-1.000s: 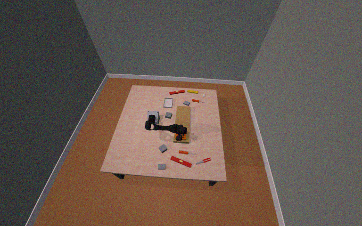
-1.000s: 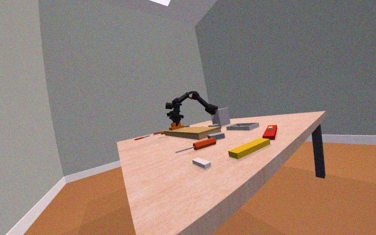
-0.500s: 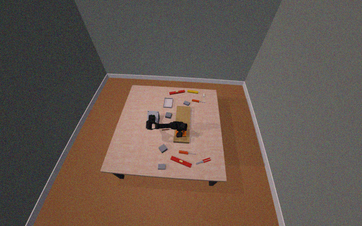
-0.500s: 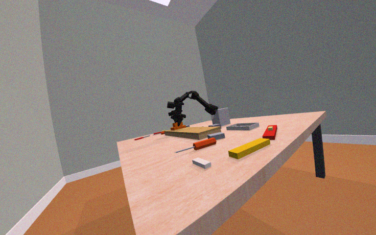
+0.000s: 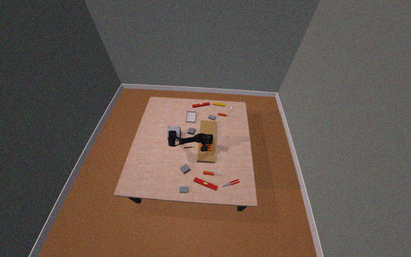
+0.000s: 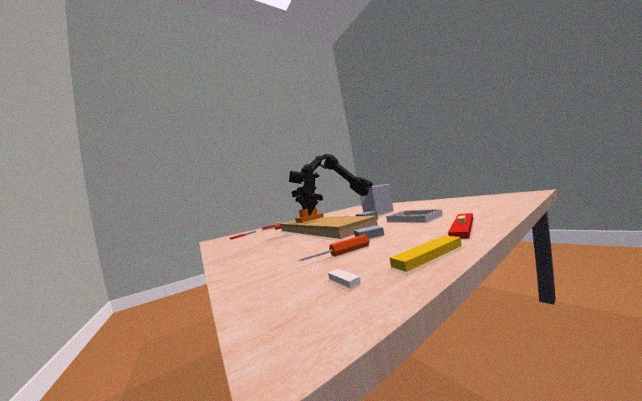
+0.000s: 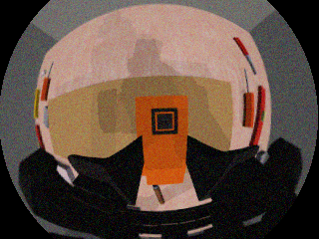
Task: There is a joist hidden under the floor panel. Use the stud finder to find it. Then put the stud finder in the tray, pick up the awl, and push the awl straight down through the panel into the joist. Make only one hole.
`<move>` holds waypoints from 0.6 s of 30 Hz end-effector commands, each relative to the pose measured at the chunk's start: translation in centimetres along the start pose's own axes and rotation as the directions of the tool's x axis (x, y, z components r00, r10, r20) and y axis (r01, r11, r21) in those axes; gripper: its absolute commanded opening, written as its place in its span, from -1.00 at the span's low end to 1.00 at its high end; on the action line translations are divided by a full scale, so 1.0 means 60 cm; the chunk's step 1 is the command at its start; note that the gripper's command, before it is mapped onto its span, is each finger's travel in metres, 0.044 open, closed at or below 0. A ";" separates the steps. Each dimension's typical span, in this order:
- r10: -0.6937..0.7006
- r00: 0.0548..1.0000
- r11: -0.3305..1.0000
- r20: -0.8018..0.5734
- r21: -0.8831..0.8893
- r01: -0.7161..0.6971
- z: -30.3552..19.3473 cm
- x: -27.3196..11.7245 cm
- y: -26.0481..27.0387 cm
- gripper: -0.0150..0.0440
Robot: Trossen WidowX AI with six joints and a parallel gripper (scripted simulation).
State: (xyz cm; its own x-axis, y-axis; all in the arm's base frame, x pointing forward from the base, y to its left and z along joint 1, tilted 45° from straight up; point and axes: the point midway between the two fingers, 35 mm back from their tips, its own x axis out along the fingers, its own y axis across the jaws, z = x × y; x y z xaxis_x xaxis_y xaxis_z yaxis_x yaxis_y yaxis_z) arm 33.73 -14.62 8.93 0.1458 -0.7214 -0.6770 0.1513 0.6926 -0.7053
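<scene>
My gripper (image 5: pixel 205 146) (image 6: pixel 308 211) (image 7: pixel 162 135) points down and is shut on the orange stud finder (image 5: pixel 209 149) (image 6: pixel 317 217) (image 7: pixel 174 149). A dark square with an orange outline shows on its top. The stud finder is low over the tan floor panel (image 5: pixel 208 127) (image 6: pixel 340 224) (image 7: pixel 75 117), towards its near end in the top view; I cannot tell whether it touches. The awl (image 5: pixel 188 147) (image 7: pixel 159 194), with a brown handle, lies on the table between the arm's base and the panel. The grey tray (image 5: pixel 186 116) (image 6: pixel 402 219) holds nothing visible. The joist is hidden.
Grey blocks (image 5: pixel 191 130) (image 5: pixel 211 116) (image 5: pixel 185 168) lie around the panel. An upright grey box (image 5: pixel 176 129) (image 6: pixel 380 198) stands beside the arm's base. Screwdrivers (image 5: pixel 208 173) (image 5: pixel 222 114), red levels (image 5: pixel 198 181) (image 5: pixel 196 105), a yellow bar (image 5: pixel 218 104) and red-handled pliers (image 5: pixel 234 182) lie farther out.
</scene>
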 end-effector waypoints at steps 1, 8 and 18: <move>0.000 1.000 1.000 0.000 0.000 0.000 -0.001 0.000 0.024 -0.49; 0.001 1.000 1.000 0.000 0.000 -0.001 -0.001 0.000 0.065 -0.49; 0.002 1.000 1.000 0.000 0.001 -0.002 -0.001 0.000 0.122 -0.49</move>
State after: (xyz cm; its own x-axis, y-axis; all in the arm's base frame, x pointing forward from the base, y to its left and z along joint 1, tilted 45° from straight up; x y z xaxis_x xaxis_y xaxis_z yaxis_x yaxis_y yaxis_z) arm 34.59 -10.27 4.48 0.1454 -0.7195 -0.6791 0.1499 0.6945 -0.7037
